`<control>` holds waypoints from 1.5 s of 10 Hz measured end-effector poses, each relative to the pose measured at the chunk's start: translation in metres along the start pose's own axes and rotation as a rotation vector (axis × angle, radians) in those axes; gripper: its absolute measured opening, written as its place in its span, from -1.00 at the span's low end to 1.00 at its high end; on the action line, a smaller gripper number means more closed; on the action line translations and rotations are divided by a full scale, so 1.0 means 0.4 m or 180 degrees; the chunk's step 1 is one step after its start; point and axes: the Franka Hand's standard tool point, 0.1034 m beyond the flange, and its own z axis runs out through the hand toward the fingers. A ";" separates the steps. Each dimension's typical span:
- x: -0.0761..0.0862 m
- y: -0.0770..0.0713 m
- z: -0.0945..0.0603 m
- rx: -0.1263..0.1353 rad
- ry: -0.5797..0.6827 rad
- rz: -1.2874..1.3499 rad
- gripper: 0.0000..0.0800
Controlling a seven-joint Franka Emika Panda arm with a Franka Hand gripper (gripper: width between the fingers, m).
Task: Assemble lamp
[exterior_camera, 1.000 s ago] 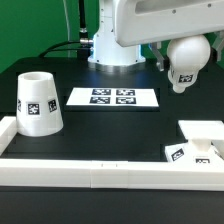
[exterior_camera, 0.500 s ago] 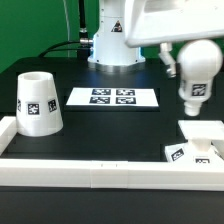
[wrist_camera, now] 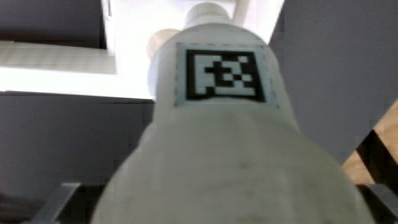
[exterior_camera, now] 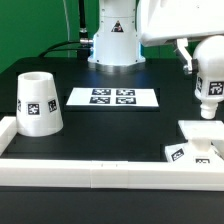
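White plastic makes up all three lamp parts, each with a black-and-white square tag. The bulb [exterior_camera: 211,82] hangs in the air at the exterior view's right. Its rounded body is uppermost and its narrow neck points down, with a tag facing the camera. The gripper [exterior_camera: 200,52] has its jaws closed on the bulb's upper part. In the wrist view the bulb [wrist_camera: 222,130] fills the middle of the picture, tag on its side, tapering away from the camera.

The base [exterior_camera: 205,132] lies flat on the black table [exterior_camera: 120,135] below the bulb and clear of it. It sits near the front corner on the exterior view's right, with a plain raised plate on top of its tagged foot. The shade [exterior_camera: 38,102] stands upright with its open mouth up and tag forward, well apart on the exterior view's left.

Along the front edge runs a white rail [exterior_camera: 110,172], turning up beside the shade; the base sits just behind it. The marker board [exterior_camera: 113,98] lies flat between the shade and the bulb, nearer the back. Bare table stretches between the board and the rail.
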 end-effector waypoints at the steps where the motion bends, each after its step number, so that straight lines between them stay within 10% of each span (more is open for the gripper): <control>1: 0.014 0.006 0.001 -0.0005 0.0020 -0.0059 0.44; 15: -0.013 0.029 0.070 -0.0031 0.0009 -0.0190 0.44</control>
